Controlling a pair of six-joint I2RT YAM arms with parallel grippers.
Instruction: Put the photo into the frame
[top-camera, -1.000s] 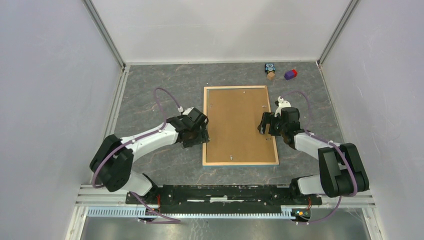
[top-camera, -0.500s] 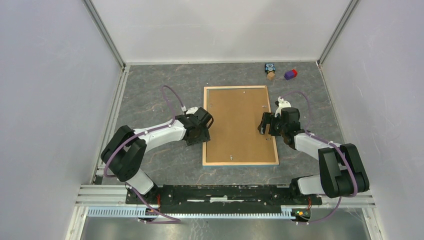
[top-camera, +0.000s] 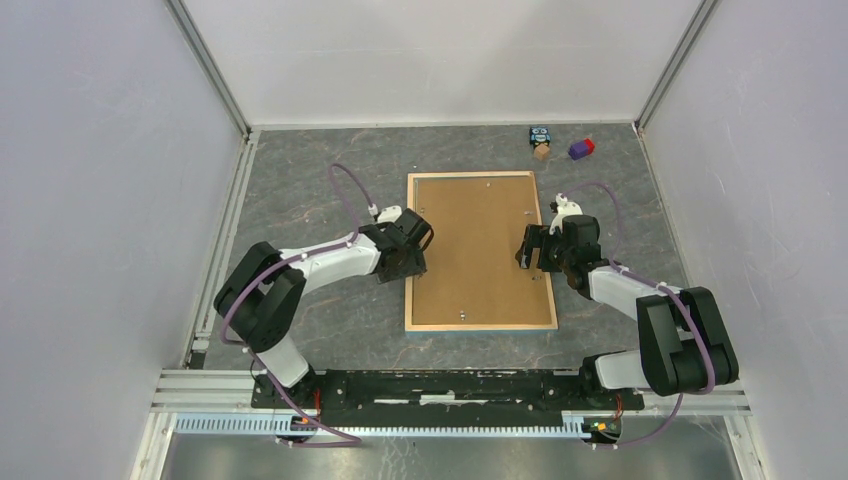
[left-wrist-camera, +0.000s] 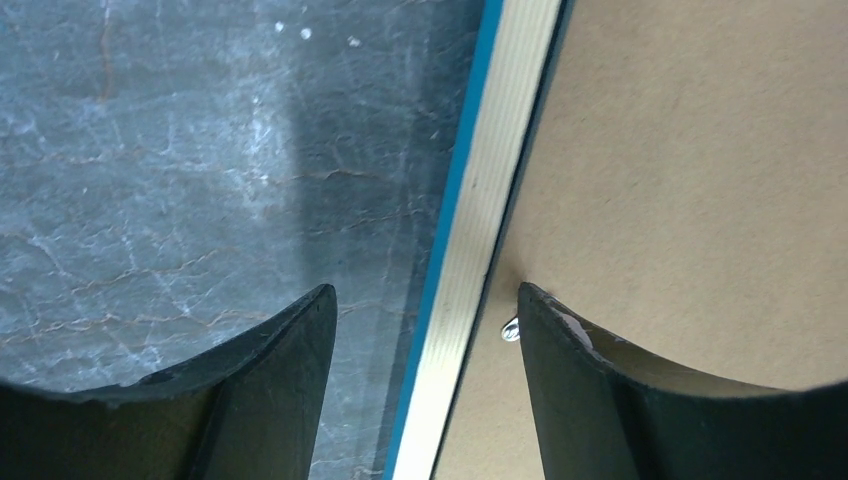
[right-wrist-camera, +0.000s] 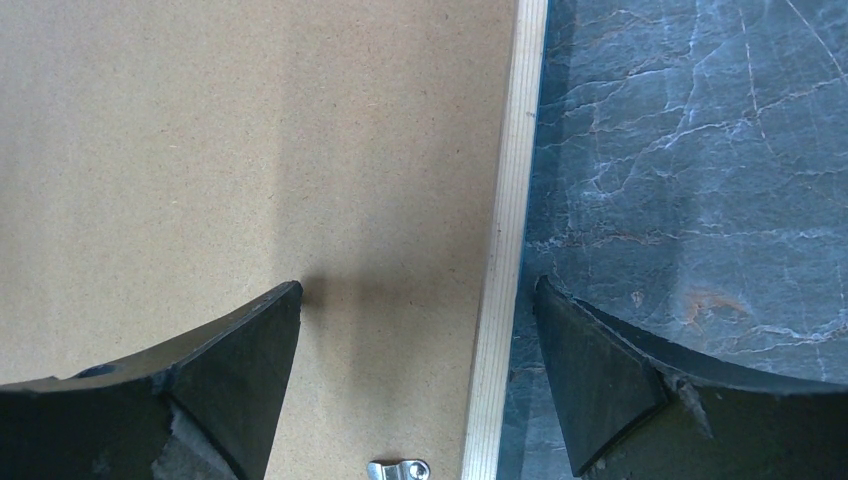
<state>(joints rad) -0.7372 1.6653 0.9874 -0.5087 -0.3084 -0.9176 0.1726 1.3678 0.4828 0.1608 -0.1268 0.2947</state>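
The frame (top-camera: 409, 300) lies face down in the middle of the table, pale wood back up, with a brown hardboard sheet (top-camera: 475, 250) in it. The photo is out of view. My left gripper (top-camera: 411, 266) is open and straddles the frame's left border (left-wrist-camera: 500, 170), one finger over the table (left-wrist-camera: 270, 380), the other over the hardboard (left-wrist-camera: 580, 390) beside a small metal clip (left-wrist-camera: 510, 330). My right gripper (top-camera: 537, 258) is open and straddles the right border (right-wrist-camera: 515, 200). Another clip (right-wrist-camera: 400, 469) shows between its fingers.
A small blue figure (top-camera: 541, 137), a wooden block (top-camera: 542, 152) and a purple-red block (top-camera: 581, 148) lie at the back right. White walls close in the grey marbled table on three sides.
My left gripper has moved a little farther away along the frame's left border, and its arm has swung in behind it. The right arm has not moved.
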